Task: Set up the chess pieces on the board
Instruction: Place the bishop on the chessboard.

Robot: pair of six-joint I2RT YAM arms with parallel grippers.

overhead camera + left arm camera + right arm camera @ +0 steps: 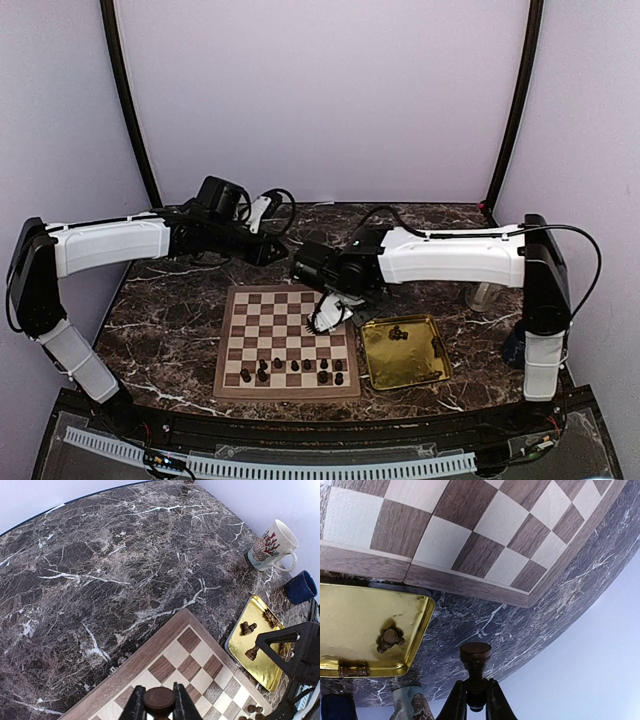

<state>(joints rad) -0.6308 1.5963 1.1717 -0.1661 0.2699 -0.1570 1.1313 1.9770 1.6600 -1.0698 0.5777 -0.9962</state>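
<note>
Fingers (136, 706) of our left gripper (159, 709) are clamped on a small dark brown round-topped chess piece (159, 698), held squarely between them, with a corner of the square tan-and-brown checkered wooden board (200, 665) beyond the fingertips. Our right gripper (475, 702) pinches the stem of a dark brown knob-headed pawn (475, 655), its base jutting past the fingertips toward the board's edge. Other tiny dark chess figures (295, 367) stand on the board's near rows, on the near side of our right fingers.

board (275, 315): matt wood | tray (415, 368): glossy gold metal | table (170, 320): smooth marble
</note>
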